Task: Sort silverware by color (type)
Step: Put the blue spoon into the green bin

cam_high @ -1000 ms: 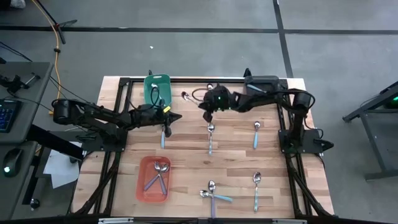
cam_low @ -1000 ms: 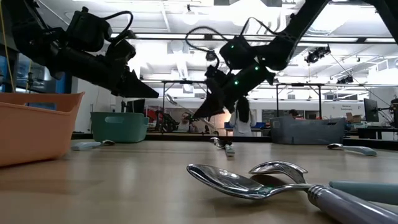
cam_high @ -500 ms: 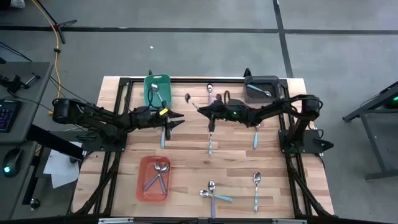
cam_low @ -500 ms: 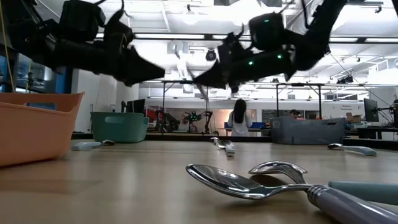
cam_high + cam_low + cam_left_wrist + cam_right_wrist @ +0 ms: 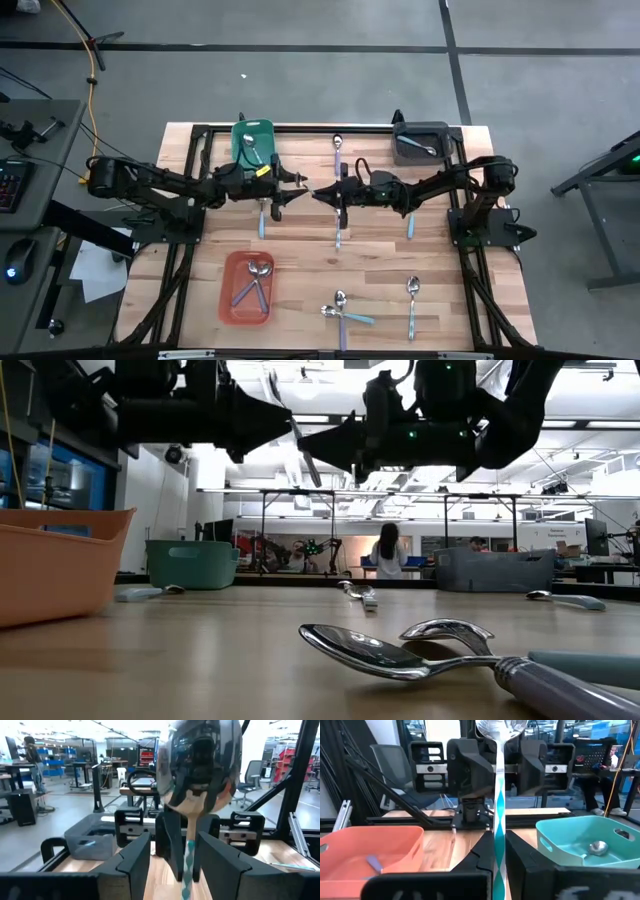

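Observation:
Above the middle of the table my two grippers meet tip to tip. The right gripper (image 5: 321,192) (image 5: 498,851) is shut on the pale teal handle of a spoon (image 5: 499,795) (image 5: 306,187), whose shiny bowl (image 5: 200,765) points at the left arm. The left gripper (image 5: 289,190) (image 5: 176,851) is open, its fingers (image 5: 134,862) standing either side of that spoon without closing on it. In the low view both grippers hang high over the table, with the spoon (image 5: 303,452) slanting between them. More silverware lies on the wood: a crossed pair (image 5: 410,650) (image 5: 340,310) at the front.
A teal bin (image 5: 252,133) at the back left, a grey bin (image 5: 420,133) at the back right and an orange bin (image 5: 232,290) at the front left each hold spoons. Single spoons lie at the back middle (image 5: 338,150), left (image 5: 262,218), right (image 5: 411,222) and front right (image 5: 412,300).
The right gripper has carried its spoon from the back to the table's middle. The left arm has risen to meet it, and its fingers have gone from shut to open.

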You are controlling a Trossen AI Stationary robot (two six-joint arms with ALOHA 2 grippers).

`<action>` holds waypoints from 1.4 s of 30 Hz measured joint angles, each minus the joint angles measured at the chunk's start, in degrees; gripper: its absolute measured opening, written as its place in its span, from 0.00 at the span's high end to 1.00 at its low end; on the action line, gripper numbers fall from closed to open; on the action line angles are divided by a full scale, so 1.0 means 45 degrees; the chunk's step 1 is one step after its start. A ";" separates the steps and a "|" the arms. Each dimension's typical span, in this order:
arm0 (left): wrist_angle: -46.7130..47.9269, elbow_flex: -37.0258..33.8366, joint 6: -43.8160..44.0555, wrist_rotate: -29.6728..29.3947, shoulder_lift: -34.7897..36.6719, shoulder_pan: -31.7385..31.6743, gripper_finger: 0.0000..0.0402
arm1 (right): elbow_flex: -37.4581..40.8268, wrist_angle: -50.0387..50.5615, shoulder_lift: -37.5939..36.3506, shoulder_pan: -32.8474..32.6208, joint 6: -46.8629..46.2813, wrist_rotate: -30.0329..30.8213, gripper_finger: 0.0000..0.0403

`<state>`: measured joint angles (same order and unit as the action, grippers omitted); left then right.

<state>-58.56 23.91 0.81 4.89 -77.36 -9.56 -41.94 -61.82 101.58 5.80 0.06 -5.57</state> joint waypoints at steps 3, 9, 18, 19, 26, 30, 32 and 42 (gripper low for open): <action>0.0004 0.0178 -0.0304 0.0579 -0.0002 -0.0005 0.62 | -0.0051 0.0053 0.0000 0.0000 -0.0007 -0.0012 0.99; -0.0041 0.0305 -0.0638 0.0849 -0.0002 -0.0005 0.69 | -0.0091 0.0079 0.0000 0.0009 -0.0008 -0.0056 0.99; -0.0248 0.0295 -0.0940 0.0990 -0.0021 -0.0024 0.98 | -0.0130 0.0631 -0.0010 0.0044 -0.0012 -0.0071 0.97; -0.0244 0.0295 -0.0954 0.0991 -0.0021 -0.0043 0.97 | -0.0135 0.0688 -0.0010 0.0044 -0.0128 0.0124 0.95; 0.0141 0.0305 -0.1232 0.0837 0.0595 -0.0304 0.99 | -0.0096 0.1417 -0.0071 0.0129 -0.0290 0.0520 0.76; 0.2109 0.0441 -0.0816 0.0795 0.1867 -0.0988 0.99 | -0.0096 0.2794 -0.0535 0.0412 -0.0269 0.0705 0.69; 0.4052 0.0776 -0.0445 0.0705 0.2664 -0.1475 0.99 | -0.0096 0.3593 -0.0908 0.0564 -0.0150 0.0992 0.69; 1.8010 0.5364 0.0903 -0.0891 0.4224 -0.4934 0.99 | -0.0096 0.7512 -0.2873 0.0884 0.0626 0.2431 0.93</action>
<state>22.48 48.04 4.87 0.88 -58.35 -31.77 -42.37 -28.01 88.65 9.78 2.88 5.37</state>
